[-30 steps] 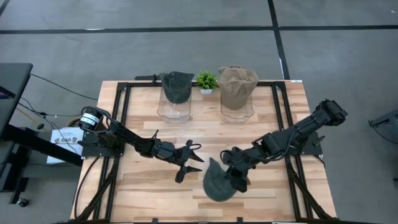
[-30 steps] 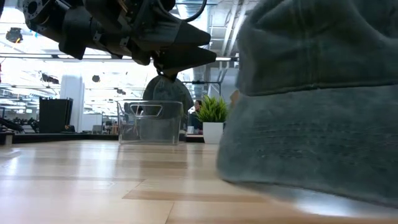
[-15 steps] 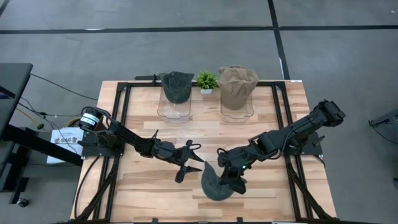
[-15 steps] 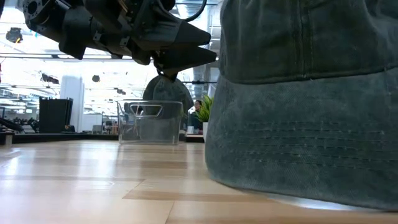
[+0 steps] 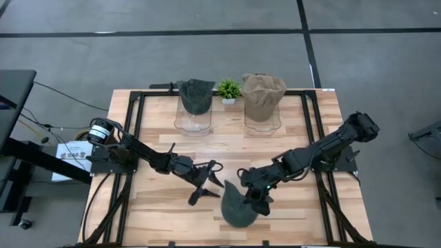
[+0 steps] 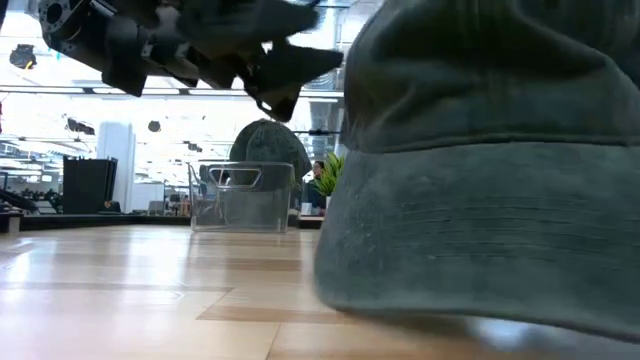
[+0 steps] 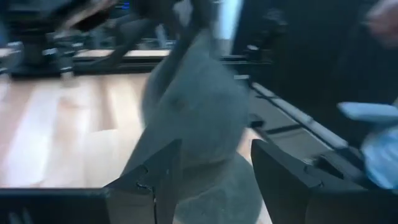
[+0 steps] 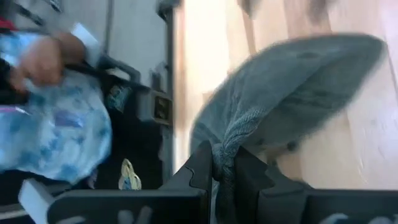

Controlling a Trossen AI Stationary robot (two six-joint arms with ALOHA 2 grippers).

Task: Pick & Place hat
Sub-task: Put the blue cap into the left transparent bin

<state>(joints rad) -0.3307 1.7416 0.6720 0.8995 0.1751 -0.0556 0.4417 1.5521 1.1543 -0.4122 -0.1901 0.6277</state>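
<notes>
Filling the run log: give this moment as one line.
right gripper: fingers shut on grey hat, low over table | left gripper: fingers open, beside hat

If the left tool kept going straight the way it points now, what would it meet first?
Probably the gray hat, which the right tool grips. The left tool is open and aimed at it; depth is unclear.

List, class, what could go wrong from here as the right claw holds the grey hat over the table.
1. The right claw pinches only a bunched fold of the grey hat, so the hat might slip free.
2. The left claw is open and close beside the hat, so the arms might collide.
3. Both clear bins already hold hats, so placing another could be awkward.
</notes>
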